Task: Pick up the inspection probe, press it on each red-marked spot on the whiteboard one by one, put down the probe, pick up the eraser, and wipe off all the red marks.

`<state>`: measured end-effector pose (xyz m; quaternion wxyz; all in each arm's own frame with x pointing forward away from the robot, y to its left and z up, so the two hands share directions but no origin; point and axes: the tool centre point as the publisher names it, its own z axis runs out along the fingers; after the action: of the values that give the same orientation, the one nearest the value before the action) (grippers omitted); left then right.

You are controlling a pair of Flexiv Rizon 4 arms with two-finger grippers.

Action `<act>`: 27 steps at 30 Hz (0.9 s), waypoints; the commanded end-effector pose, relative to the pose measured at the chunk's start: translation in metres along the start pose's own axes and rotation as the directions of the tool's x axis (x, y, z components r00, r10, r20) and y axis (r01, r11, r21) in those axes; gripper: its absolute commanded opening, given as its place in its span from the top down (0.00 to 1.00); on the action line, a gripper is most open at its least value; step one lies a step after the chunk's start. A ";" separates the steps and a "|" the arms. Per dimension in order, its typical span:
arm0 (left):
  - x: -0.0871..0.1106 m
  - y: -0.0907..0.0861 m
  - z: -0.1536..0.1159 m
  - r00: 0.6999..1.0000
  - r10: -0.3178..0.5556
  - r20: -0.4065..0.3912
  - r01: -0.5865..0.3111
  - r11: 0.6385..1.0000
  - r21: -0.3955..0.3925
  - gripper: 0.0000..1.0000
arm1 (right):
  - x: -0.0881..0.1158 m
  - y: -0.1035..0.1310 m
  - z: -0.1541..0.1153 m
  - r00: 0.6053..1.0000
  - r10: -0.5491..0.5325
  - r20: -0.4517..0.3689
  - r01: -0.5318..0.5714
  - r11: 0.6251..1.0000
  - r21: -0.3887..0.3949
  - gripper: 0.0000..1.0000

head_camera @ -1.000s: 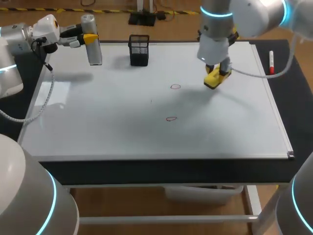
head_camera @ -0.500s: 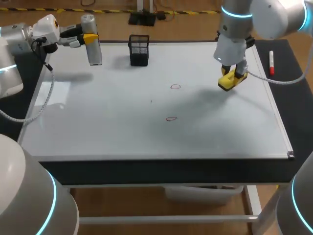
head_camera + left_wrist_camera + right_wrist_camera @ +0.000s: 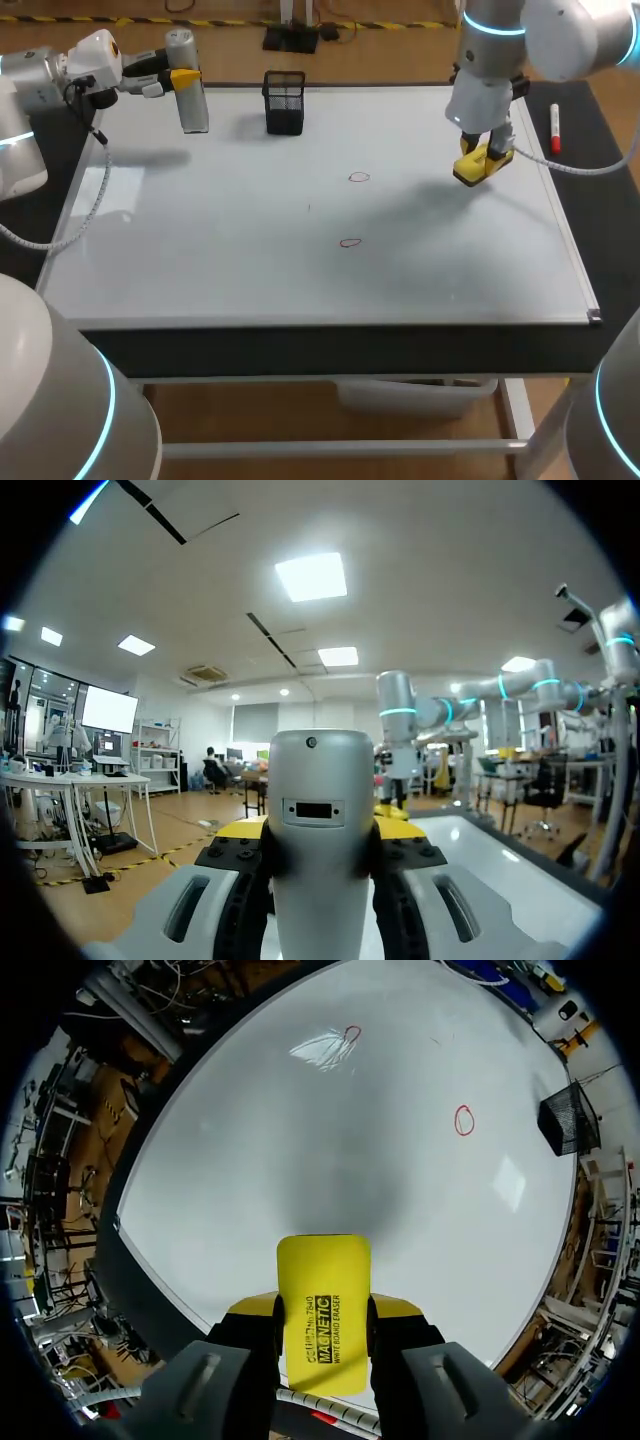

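My right claw [image 3: 483,158] is clamped on the yellow eraser [image 3: 468,172] at the whiteboard's [image 3: 250,260] 2 o'clock, my left claw [image 3: 184,78] gripping the probe [image 3: 193,108] at 11.

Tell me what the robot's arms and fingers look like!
The left arm and right arm are fat silvery-white tubes with glowing blue rings. The left gripper and right gripper have grey fingers with yellow tips. Grey cables trail from both wrists.

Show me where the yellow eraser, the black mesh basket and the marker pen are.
yellow eraser [image 3: 323,1310]: right wrist view, its printed face.
black mesh basket [image 3: 285,108]: head view, its front wall.
marker pen [image 3: 555,128]: head view, middle of its barrel.
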<state>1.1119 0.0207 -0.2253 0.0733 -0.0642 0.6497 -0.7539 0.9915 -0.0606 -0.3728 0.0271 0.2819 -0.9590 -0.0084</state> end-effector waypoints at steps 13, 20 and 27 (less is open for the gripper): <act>0.012 -0.001 0.009 1.000 0.006 -0.019 -0.006 1.000 0.001 1.00 | 0.000 -0.001 -0.001 1.000 -0.001 -0.003 0.001 1.000 0.002 1.00; 0.037 -0.005 0.033 0.995 0.017 -0.097 -0.015 1.000 0.022 1.00 | 0.000 -0.001 -0.001 1.000 -0.001 -0.003 0.001 1.000 0.002 1.00; 0.069 -0.007 0.063 0.985 0.014 -0.171 -0.008 0.999 0.035 1.00 | 0.000 -0.001 -0.001 1.000 -0.001 -0.003 0.001 1.000 0.002 1.00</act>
<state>1.0605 -0.0417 -0.2107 0.0231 0.0071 0.6409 -0.7673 0.9912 -0.0610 -0.3727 0.0266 0.2819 -0.9590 -0.0082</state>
